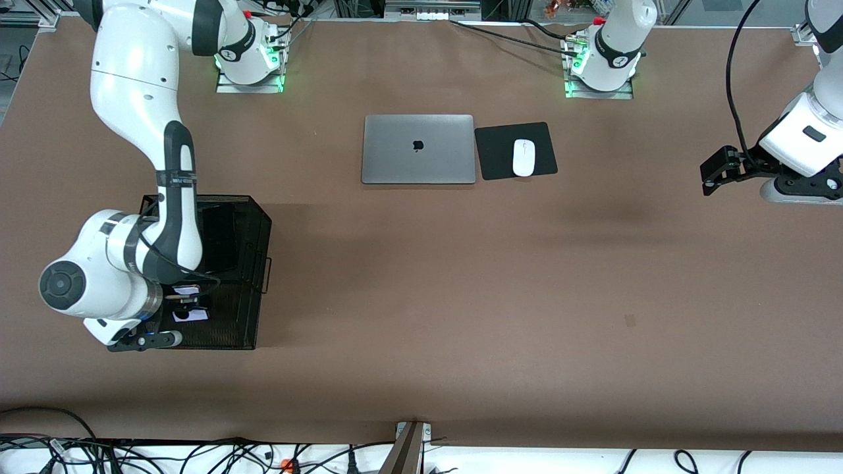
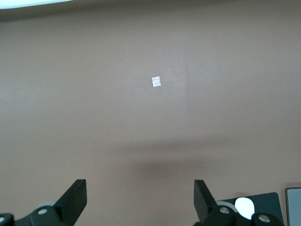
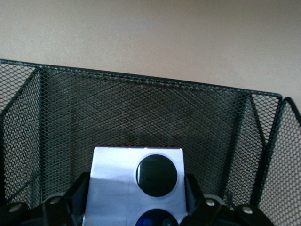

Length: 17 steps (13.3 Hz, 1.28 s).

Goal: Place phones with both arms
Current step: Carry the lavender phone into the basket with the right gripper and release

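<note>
The right arm reaches over a black mesh basket (image 1: 260,217) at its own end of the table. My right gripper (image 1: 188,303) is inside the basket walls, shut on a lavender phone (image 1: 190,315). In the right wrist view the phone (image 3: 117,183) shows two black circles and sits clamped between the black fingers (image 3: 80,188) of the right gripper (image 3: 136,186), with the basket's mesh wall (image 3: 141,80) just ahead of it. My left gripper (image 1: 714,172) waits open over bare table at the left arm's end; its jaws (image 2: 140,188) stand wide with nothing between them.
A closed silver laptop (image 1: 418,149) lies mid-table near the bases, with a white mouse (image 1: 523,158) on a black pad (image 1: 500,151) beside it. The left wrist view shows the mouse (image 2: 244,206) and a small white speck (image 2: 156,81) on the brown table.
</note>
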Motion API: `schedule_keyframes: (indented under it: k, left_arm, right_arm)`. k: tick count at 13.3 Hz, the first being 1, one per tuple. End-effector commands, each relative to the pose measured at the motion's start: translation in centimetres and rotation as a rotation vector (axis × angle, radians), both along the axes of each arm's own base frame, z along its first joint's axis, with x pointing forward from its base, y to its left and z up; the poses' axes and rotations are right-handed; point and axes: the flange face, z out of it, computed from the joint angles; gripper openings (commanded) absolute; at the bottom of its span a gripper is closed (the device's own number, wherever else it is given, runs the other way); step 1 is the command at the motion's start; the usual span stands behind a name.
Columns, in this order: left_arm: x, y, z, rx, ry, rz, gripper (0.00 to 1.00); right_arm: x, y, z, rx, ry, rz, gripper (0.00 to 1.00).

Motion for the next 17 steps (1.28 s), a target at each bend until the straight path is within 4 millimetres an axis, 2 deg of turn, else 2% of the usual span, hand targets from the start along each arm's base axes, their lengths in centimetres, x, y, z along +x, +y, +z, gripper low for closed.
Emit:
schedule_keyframes:
  k: [1, 2, 3, 4, 7, 9, 10, 11, 14, 17]
  left_arm:
    - [0.3, 0.0, 0.6, -0.013, -0.002, -0.005, 1.00]
    - [0.3, 0.1, 0.6, -0.013, -0.002, -0.005, 1.00]
    - [0.2, 0.1, 0.6, -0.013, -0.002, -0.003, 1.00]
    - [0.3, 0.0, 0.5, -0.013, 0.000, -0.006, 1.00]
    - [0.3, 0.1, 0.5, -0.014, 0.002, -0.004, 1.00]
    - [0.2, 0.1, 0.6, -0.013, 0.000, -0.003, 1.00]
    - [0.3, 0.1, 0.5, -0.013, 0.001, -0.003, 1.00]
    - [0.2, 0.2, 0.5, -0.014, 0.001, -0.001, 1.00]
    - [0.2, 0.6, 0.5, -0.013, 0.007, -0.004, 1.00]
    - [0.2, 1.1, 0.4, -0.013, 0.010, 0.001, 1.00]
  right_arm:
    - [0.4, 0.0, -0.2, 0.026, -0.021, 0.011, 0.00]
    - [0.4, 0.1, -0.1, 0.026, -0.027, 0.010, 0.00]
    - [0.6, 0.0, -0.2, 0.035, -0.037, -0.003, 0.59]
    - [0.6, 0.0, -0.5, 0.049, -0.039, -0.012, 1.00]
    - [0.6, -0.2, 0.2, 0.057, -0.040, -0.017, 1.00]
    - [0.5, 0.1, 1.9, 0.065, -0.043, -0.012, 1.00]
    - [0.1, 0.5, 3.6, 0.075, -0.021, -0.008, 1.00]
    - [-0.6, -0.2, 6.2, 0.082, 0.015, -0.011, 1.00]
    - [-3.2, -0.2, 14.1, 0.057, 0.084, 0.033, 1.00]
    - [-6.0, -0.2, 19.2, 0.035, 0.130, 0.061, 1.00]
